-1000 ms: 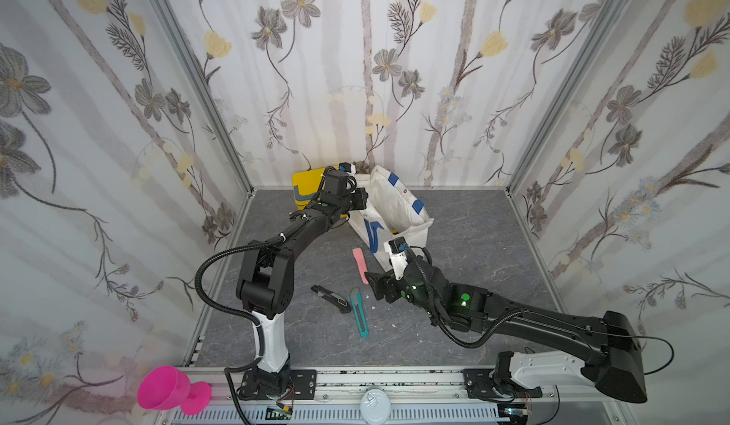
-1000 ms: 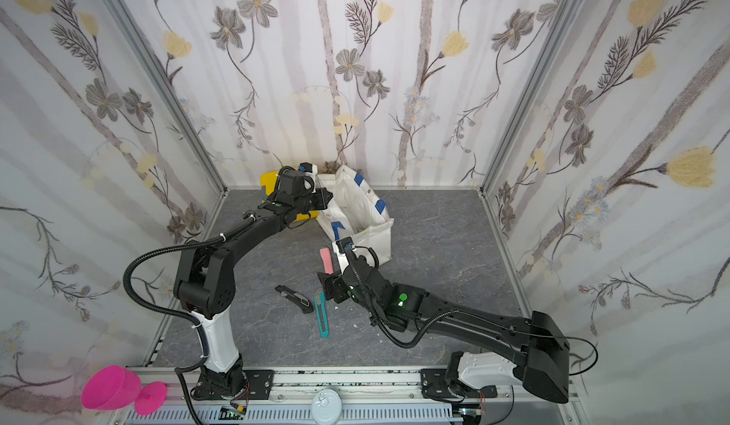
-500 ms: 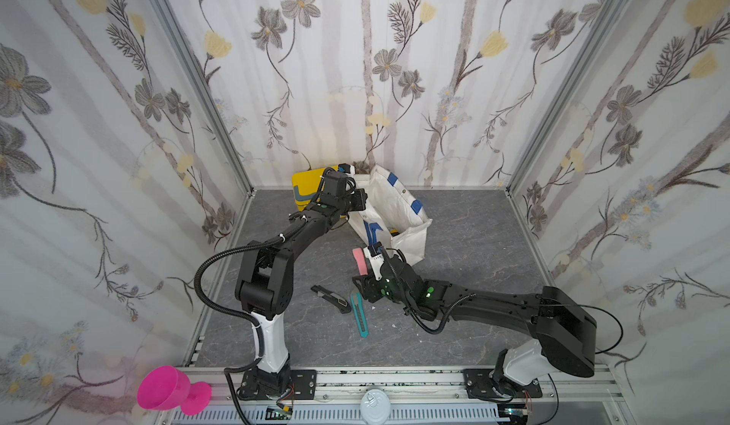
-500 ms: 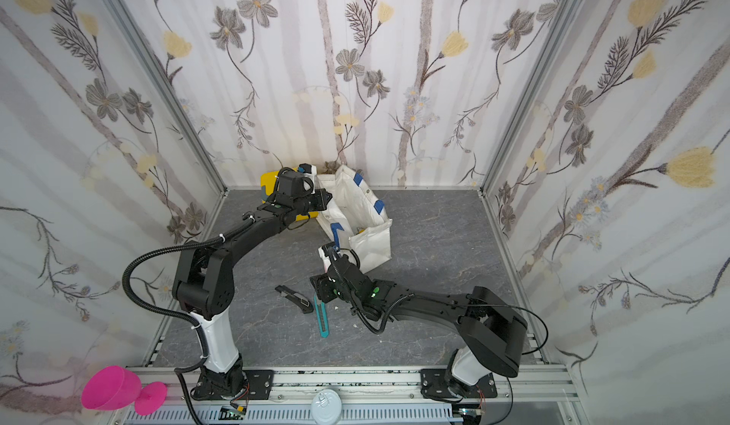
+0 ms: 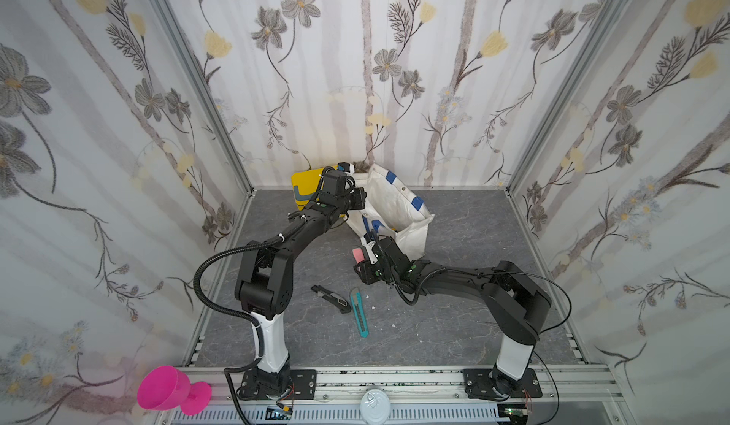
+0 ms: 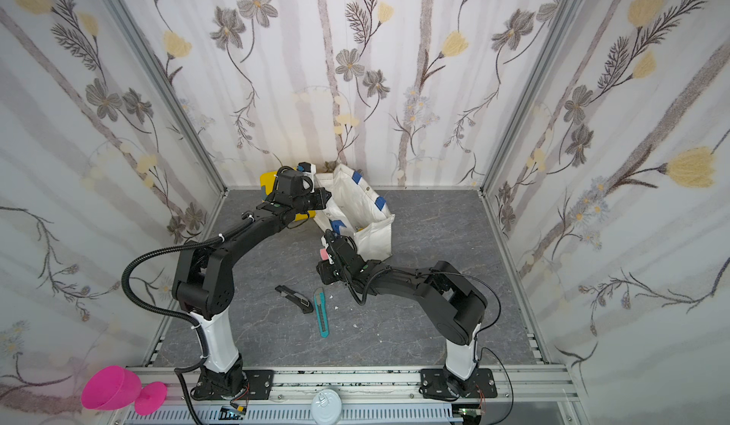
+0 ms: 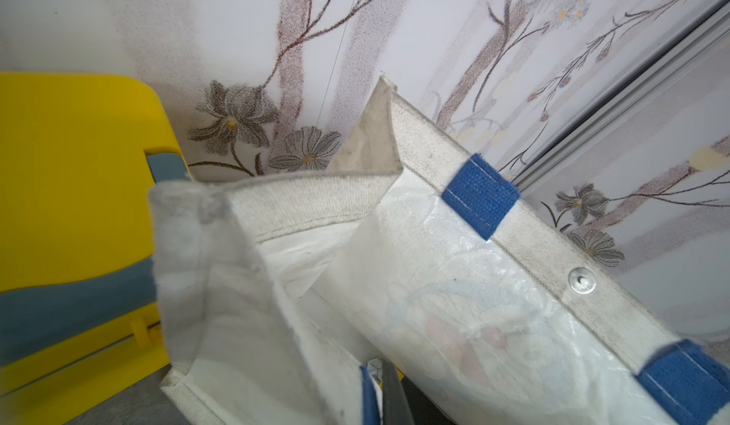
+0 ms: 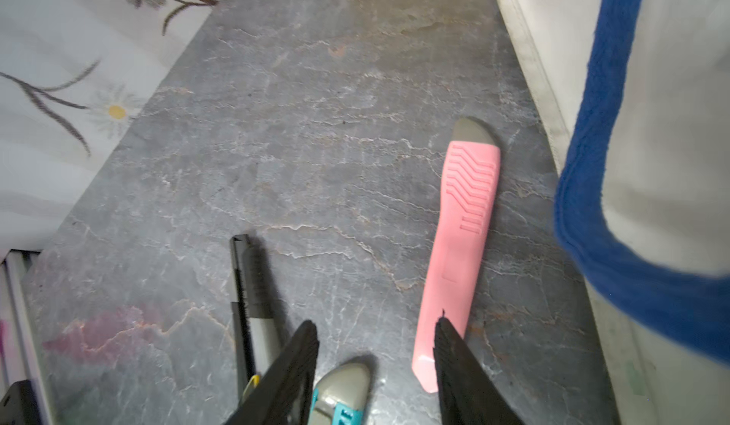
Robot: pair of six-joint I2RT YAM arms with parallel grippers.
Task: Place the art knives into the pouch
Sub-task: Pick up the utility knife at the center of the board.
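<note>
Three art knives lie on the grey floor: a pink one (image 5: 357, 254) (image 8: 458, 245) beside the pouch, a teal one (image 5: 359, 312) and a black one (image 5: 331, 293). The white canvas pouch (image 5: 395, 205) (image 7: 434, 284) with blue patches stands open at the back. My left gripper (image 5: 357, 201) is shut on the pouch's near rim. My right gripper (image 5: 361, 273) (image 8: 377, 328) hangs low and open, holding nothing. In the right wrist view one fingertip overlaps the pink knife's end, and the teal knife's grey tip (image 8: 341, 383) lies between the fingers.
A yellow box (image 5: 304, 184) (image 7: 71, 186) with a grey handle stands behind the left gripper against the back wall. Flowered walls enclose the floor on three sides. A pink goblet (image 5: 170, 393) sits outside the front-left rail.
The right arm has folded back at the elbow and its gripper has shifted left over the knives, with the jaws narrower than before. The left arm and the pouch have not moved.
</note>
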